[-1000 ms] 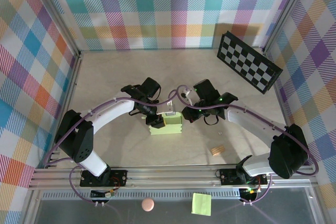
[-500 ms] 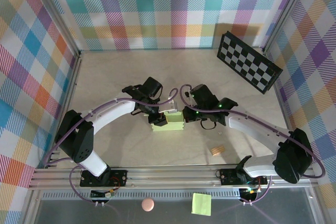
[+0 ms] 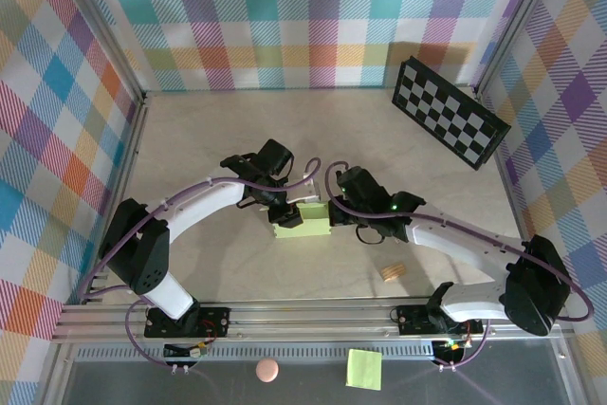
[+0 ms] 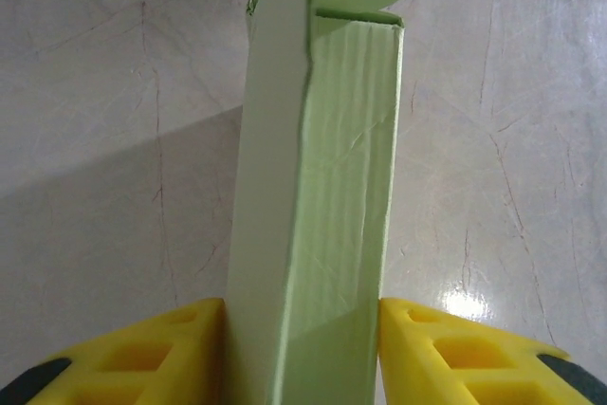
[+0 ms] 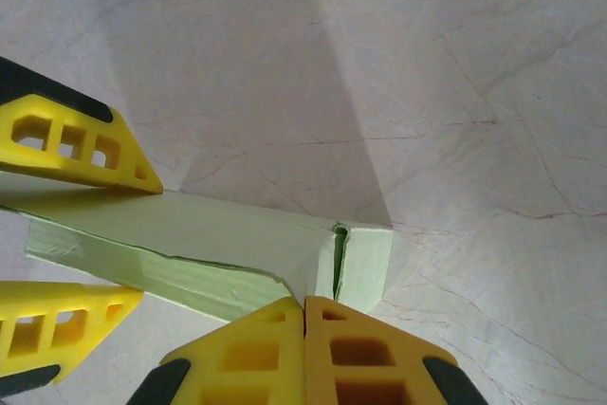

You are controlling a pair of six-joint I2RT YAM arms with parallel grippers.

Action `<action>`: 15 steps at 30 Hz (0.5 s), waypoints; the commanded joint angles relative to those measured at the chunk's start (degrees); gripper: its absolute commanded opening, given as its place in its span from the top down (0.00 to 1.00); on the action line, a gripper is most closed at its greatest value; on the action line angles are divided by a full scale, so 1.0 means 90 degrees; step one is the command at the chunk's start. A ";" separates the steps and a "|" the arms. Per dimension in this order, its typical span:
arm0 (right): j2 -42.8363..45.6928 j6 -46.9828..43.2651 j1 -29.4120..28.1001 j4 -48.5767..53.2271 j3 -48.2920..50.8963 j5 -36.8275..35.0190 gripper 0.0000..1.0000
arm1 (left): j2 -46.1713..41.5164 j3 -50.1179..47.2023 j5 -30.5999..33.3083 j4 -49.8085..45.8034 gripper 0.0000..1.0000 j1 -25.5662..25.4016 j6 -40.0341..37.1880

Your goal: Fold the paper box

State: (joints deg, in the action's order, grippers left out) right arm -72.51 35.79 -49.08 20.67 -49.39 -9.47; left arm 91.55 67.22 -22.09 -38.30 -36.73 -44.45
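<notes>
Left gripper (image 4: pixel 303 320) clamps the paper box (image 4: pixel 322 187) across its narrow width, a yellow finger pressed on each side. Right gripper (image 5: pixel 303 320) is clenched, fingers together, tips against the box's end flap. On the pale table (image 3: pixel 190 139) a checkerboard (image 3: pixel 450 111) sits at the upper right, the box lies at centre frame between both grippers, and a small wooden block (image 3: pixel 391 272) sits toward the lower right.

Beige table (image 3: pixel 190 139), paper box (image 3: pixel 303 228), small tan block (image 3: pixel 391 272)
</notes>
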 commanded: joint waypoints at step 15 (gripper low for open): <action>0.0164 0.0062 -0.0133 -0.0001 0.0314 -0.0534 1.00 | -0.1026 -0.0337 0.0558 0.0598 0.44 -0.0001 0.0731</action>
State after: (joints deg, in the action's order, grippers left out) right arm -72.01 36.01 -49.98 18.81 -46.87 -13.26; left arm 86.46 65.73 -18.59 -35.73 -36.73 -41.71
